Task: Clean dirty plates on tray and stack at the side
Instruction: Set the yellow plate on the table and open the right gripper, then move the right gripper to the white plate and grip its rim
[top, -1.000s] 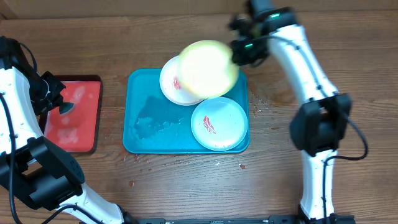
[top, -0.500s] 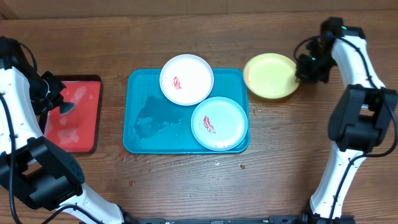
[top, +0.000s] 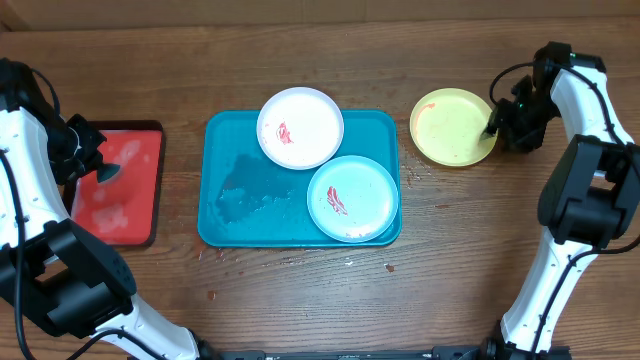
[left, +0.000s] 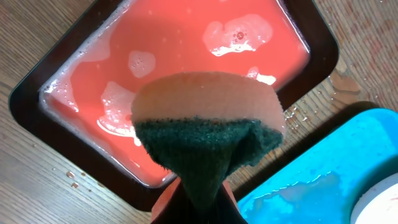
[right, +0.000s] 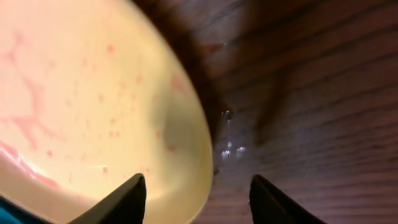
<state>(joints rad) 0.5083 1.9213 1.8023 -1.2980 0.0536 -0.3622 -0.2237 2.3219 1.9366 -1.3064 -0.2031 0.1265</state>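
**Worktop contents, one moment: three plates, two trays, one sponge**

1. Teal tray (top: 228, 150): middle of the wooden worktop (top: 300, 300), long sides parallel to the near edge. A wet film lies on its bare left half.
2. White plate (top: 300, 127): at the far side of the teal tray, overhanging the far rim. It carries a red smear left of centre.
3. Light blue-green plate (top: 352, 198): in the tray's near right corner, red smear near its middle. Its rim meets or nearly meets the white plate; which cannot be told.
4. Yellow-green plate (top: 453, 126): flat on the bare worktop, off the tray, toward the far right corner. The right wrist view shows faint pink streaks and specks on it.
5. Red tray (top: 120, 185): dark-rimmed, near the left edge, holding foamy liquid.
6. Sponge (left: 208, 130): orange with a green scouring face, above the red tray, folded.
7. Left gripper (left: 198, 208): pinching the sponge's lower fold.
8. Right gripper (right: 199, 202): at the yellow-green plate's right rim, fingers (right: 121, 202) spread, the rim running between them.
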